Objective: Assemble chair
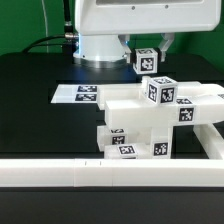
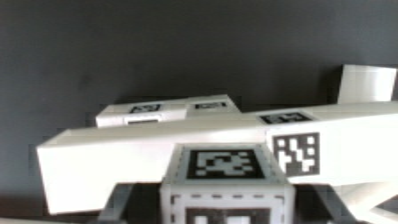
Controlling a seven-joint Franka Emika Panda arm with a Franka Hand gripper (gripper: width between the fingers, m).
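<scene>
Black table (image 1: 30,120) is carrying the chair (image 1: 150,115), partly joined, standing near the white border rail (image 1: 60,172) on the exterior view's right. Pincer (image 2: 221,185) is pinching a tagged chair piece (image 2: 222,165); several joints seem left.

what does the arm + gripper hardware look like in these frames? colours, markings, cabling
In the exterior view the arm is glossy white with rounded housings above a darker joint section. A dark cable runs behind it on that view's left. The gripper is mostly hidden; a tagged white cube sits there. In the wrist view dark grey fingers show, blurred; no markings can be made out on them.
</scene>
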